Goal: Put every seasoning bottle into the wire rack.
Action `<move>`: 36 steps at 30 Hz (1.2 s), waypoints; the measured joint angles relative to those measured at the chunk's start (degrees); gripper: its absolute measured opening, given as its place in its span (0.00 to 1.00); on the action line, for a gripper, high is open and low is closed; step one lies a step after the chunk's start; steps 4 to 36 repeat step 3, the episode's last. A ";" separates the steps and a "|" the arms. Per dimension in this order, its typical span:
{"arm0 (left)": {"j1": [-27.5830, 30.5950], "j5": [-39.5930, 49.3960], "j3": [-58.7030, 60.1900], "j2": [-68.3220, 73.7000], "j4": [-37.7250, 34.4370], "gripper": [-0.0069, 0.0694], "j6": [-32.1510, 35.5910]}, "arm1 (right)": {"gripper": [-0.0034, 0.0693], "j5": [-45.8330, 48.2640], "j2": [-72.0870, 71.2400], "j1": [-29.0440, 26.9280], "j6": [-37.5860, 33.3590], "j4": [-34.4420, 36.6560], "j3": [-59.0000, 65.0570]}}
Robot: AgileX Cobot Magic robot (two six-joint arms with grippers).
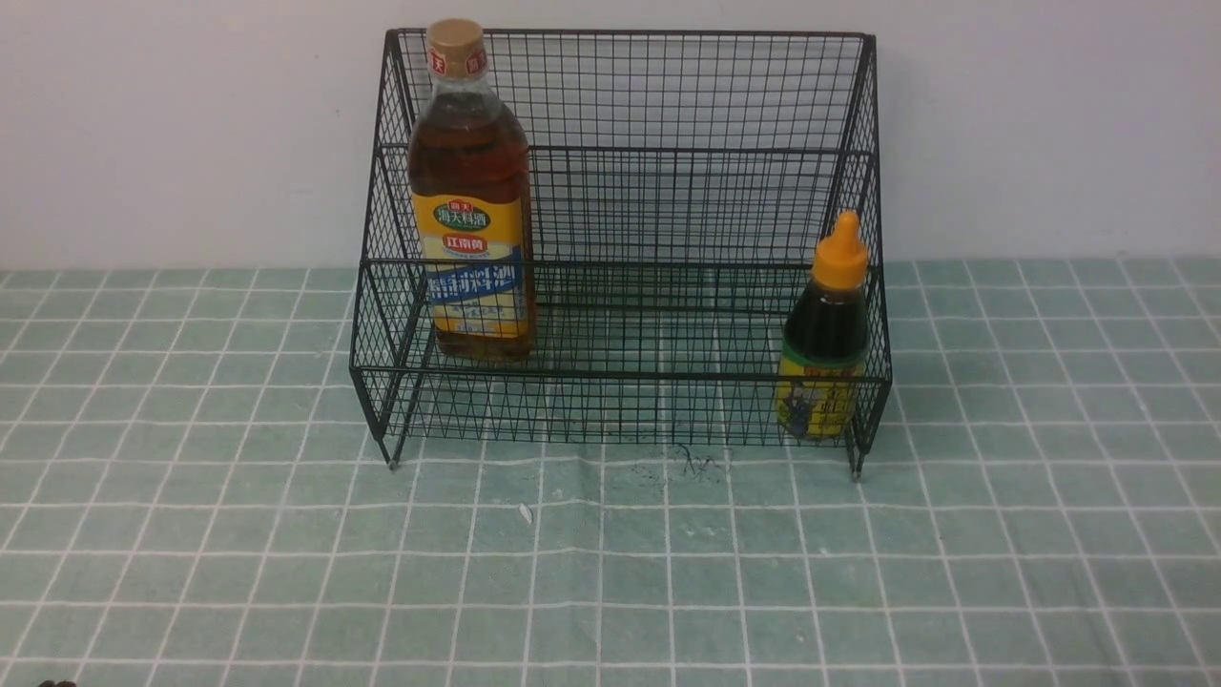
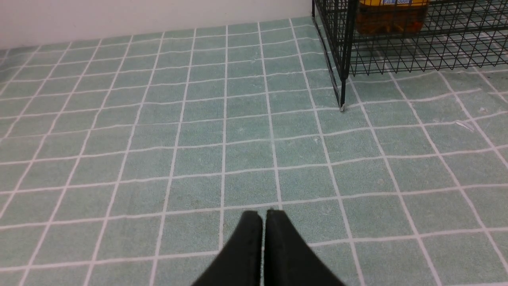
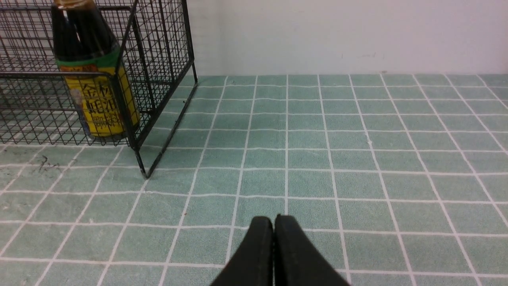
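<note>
Clearly yellow-labelled bottles [image 1: 471, 191] [image 1: 826, 334], Chinese lettering.

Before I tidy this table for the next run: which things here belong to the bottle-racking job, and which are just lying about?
Part of the job:
- tall amber bottle, upright at the rack's left end
- small dark bottle, upright at its right end
- wire rack

Just lying about:
- green checked tablecloth
- small white scrap on the cloth
- dark scribble mark by the rack's front

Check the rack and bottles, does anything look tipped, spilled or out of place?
Nothing serious. Both bottles stand upright inside the rack: the tall bottle at its left end, the small bottle at its right. Only a dark scribbly mark shows on the cloth just before the rack.
</note>
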 joint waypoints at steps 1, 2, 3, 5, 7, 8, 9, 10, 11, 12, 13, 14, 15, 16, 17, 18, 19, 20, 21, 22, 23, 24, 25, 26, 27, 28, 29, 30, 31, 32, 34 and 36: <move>0.00 0.00 0.00 0.00 0.00 0.08 0.00 | 0.04 0.00 0.00 0.00 0.00 0.00 0.00; 0.00 0.00 0.00 0.00 0.00 0.08 0.00 | 0.04 0.00 0.00 0.00 0.00 0.00 0.00; 0.00 0.00 0.00 0.00 0.00 0.08 0.00 | 0.04 0.00 0.00 0.00 0.00 0.00 0.00; 0.00 0.00 0.00 0.00 0.00 0.08 0.00 | 0.04 0.00 0.00 0.00 0.00 0.00 0.00; 0.00 0.00 0.00 0.00 0.00 0.08 0.00 | 0.04 0.00 0.00 0.00 0.00 0.00 0.00; 0.00 0.00 0.00 0.00 0.00 0.08 0.00 | 0.04 0.00 0.00 0.00 0.00 0.00 0.00; 0.00 0.00 0.00 0.00 0.00 0.08 0.00 | 0.04 0.00 0.00 0.00 0.00 0.00 0.00; 0.00 0.00 0.00 0.00 0.00 0.08 0.00 | 0.04 0.00 0.00 0.00 0.00 0.00 0.00; 0.00 0.00 0.00 0.00 0.00 0.08 0.00 | 0.04 0.00 0.00 0.00 0.00 0.00 0.00; 0.00 0.00 0.00 0.00 0.00 0.08 0.00 | 0.04 0.00 0.00 0.00 0.00 0.00 0.00; 0.00 0.00 0.00 0.00 0.00 0.08 0.00 | 0.04 0.00 0.00 0.00 0.00 0.00 0.00; 0.00 0.00 0.00 0.00 0.00 0.08 0.00 | 0.04 0.00 0.00 0.00 0.00 0.00 0.00; 0.00 0.00 0.00 0.00 0.00 0.08 0.00 | 0.04 0.00 0.00 0.00 0.00 0.00 0.00; 0.00 0.00 0.00 0.00 0.00 0.08 0.00 | 0.04 0.00 0.00 0.00 0.00 0.00 0.00; 0.00 0.00 0.00 0.00 0.00 0.08 0.00 | 0.04 0.00 0.00 0.00 0.00 0.00 0.00; 0.00 0.00 0.00 0.00 0.00 0.08 0.00 | 0.04 0.00 0.00 0.00 0.00 0.00 0.00; 0.00 0.00 0.00 0.00 0.00 0.08 0.00 | 0.04 0.00 0.00 0.00 0.00 0.00 0.00; 0.00 0.00 0.00 0.00 0.00 0.08 0.00 | 0.04 0.00 0.00 0.00 0.00 0.00 0.00; 0.00 0.00 0.00 0.00 0.00 0.08 0.00 | 0.04 0.00 0.00 0.00 0.00 0.00 0.00; 0.00 0.00 0.00 0.00 0.00 0.08 0.00 | 0.04 0.00 0.00 0.00 0.00 0.00 0.00; 0.00 0.00 0.00 0.00 0.00 0.08 0.00 | 0.04 0.00 0.00 0.00 0.00 0.00 0.00; 0.00 0.00 0.00 0.00 0.00 0.08 0.00 | 0.04 0.00 0.00 0.00 0.00 0.00 0.00; 0.00 0.00 0.00 0.00 0.00 0.08 0.00 | 0.04 0.00 0.00 0.00 0.00 0.00 0.00; 0.00 0.00 0.00 0.00 0.00 0.08 0.00 | 0.04 0.00 0.00 0.00 0.00 0.00 0.00; 0.00 0.00 0.00 0.00 0.00 0.08 0.00 | 0.04 0.00 0.00 0.00 0.00 0.00 0.00; 0.00 0.00 0.00 0.00 0.00 0.08 0.00 | 0.04 0.00 0.00 0.00 0.00 0.00 0.00; 0.00 0.00 0.00 0.00 0.00 0.08 0.00 | 0.04 0.00 0.00 0.00 0.00 0.00 0.00; 0.00 0.00 0.00 0.00 0.00 0.08 0.00 | 0.04 0.00 0.00 0.00 0.00 0.00 0.00; 0.00 0.00 0.00 0.00 0.00 0.08 0.00 | 0.04 0.00 0.00 0.00 0.00 0.00 0.00; 0.00 0.00 0.00 0.00 0.00 0.08 0.00 | 0.04 0.00 0.00 0.00 0.00 0.00 0.00; 0.00 0.00 0.00 0.00 0.00 0.08 0.00 | 0.04 0.00 0.00 0.00 0.00 0.00 0.00; 0.00 0.00 0.00 0.00 0.00 0.08 0.00 | 0.04 0.00 0.00 0.00 0.00 0.00 0.00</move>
